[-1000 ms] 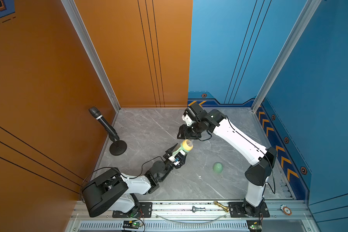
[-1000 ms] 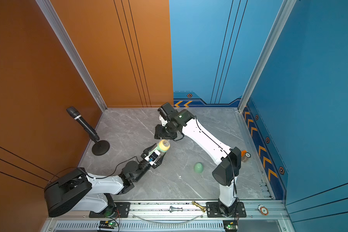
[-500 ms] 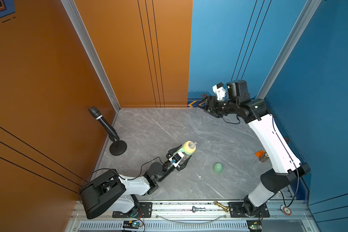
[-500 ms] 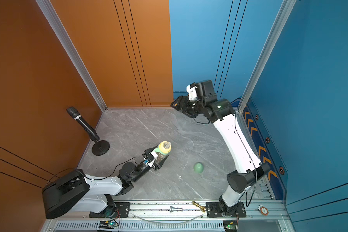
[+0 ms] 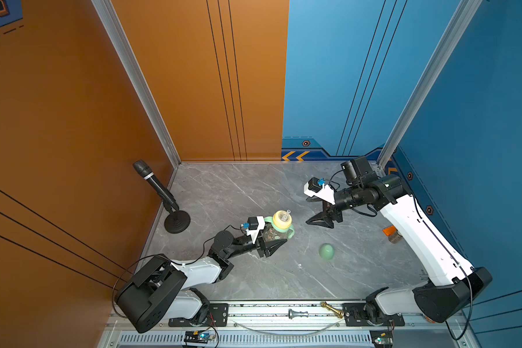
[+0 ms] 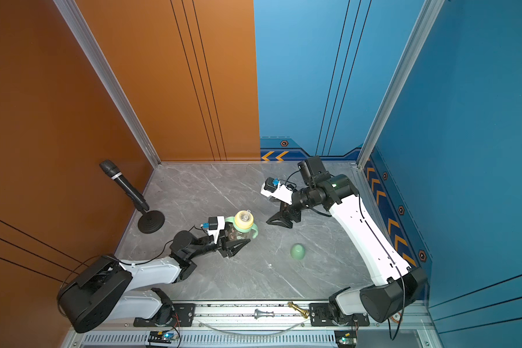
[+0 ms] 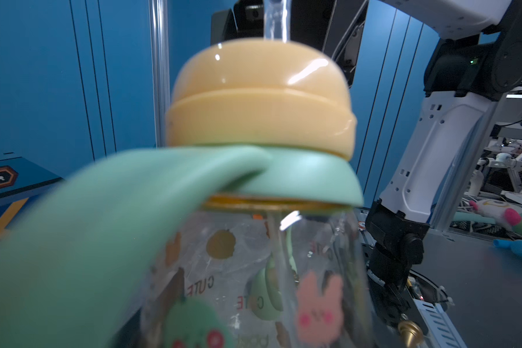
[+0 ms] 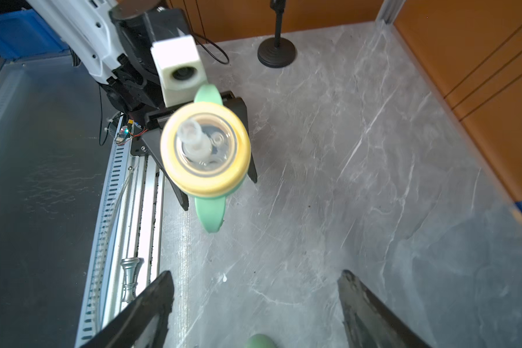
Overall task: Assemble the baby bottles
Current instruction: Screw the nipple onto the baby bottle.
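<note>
Marble tabletop was enclosed by orange-and-blue walls; bottle was clamped by left gripper; right gripper was spread open.

Top views look down overall; wrist views share the bottle.

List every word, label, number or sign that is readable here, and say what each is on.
"CUTE": red print on the clear bottle, repeated; one copy reads mirrored through the wall.
Pale print at the bottle's lower edge: too blurred to read.
Orange chevron arrows on the blue wall strip: a sign, no words.
Hexagon emblem on the blue wall: a symbol only, no lettering.
No numbers or brand readable.
</note>
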Available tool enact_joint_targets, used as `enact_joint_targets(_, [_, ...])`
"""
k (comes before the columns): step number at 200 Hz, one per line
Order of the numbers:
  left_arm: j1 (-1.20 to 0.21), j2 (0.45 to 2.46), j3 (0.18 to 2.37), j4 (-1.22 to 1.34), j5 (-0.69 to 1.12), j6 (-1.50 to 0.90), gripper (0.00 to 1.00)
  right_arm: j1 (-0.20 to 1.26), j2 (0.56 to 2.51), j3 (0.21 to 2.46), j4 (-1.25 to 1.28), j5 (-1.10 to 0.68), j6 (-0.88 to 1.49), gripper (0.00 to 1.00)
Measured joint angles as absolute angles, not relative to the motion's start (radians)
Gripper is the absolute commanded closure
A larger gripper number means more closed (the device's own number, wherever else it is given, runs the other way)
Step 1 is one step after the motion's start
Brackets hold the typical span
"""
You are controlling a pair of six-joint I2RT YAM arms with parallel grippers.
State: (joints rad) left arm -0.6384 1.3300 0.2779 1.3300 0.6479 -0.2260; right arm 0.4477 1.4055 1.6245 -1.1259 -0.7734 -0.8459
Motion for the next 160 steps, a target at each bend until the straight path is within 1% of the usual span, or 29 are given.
enact_joint_targets(22, [-0.638,1.324,0.286,1.261,0.688,-0.219,0.95,0.542,1.420,1.685,-1.166,-0.759,-0.949,0.13])
enact_joint_targets(42, [-0.639,1.292,0.292,1.185,0.705,-0.194,0.95,0.607,1.437,1.702,-1.193,-0.754,-0.996,0.13])
enact_joint_targets(70, [-0.644,1.238,0.304,1.100,0.717,-0.152,0.96,0.643,1.499,1.728,-1.227,-0.714,-1.022,0.14])
enact_joint_targets(111, [-0.660,1.225,0.310,1.029,0.725,-0.115,0.96,0.670,1.589,1.779,-1.249,-0.672,-1.025,0.16])
enact_joint_targets(160, [-0.664,1.196,0.310,0.962,0.727,-0.078,0.96,0.722,1.606,1.817,-1.277,-0.649,-1.025,0.19])
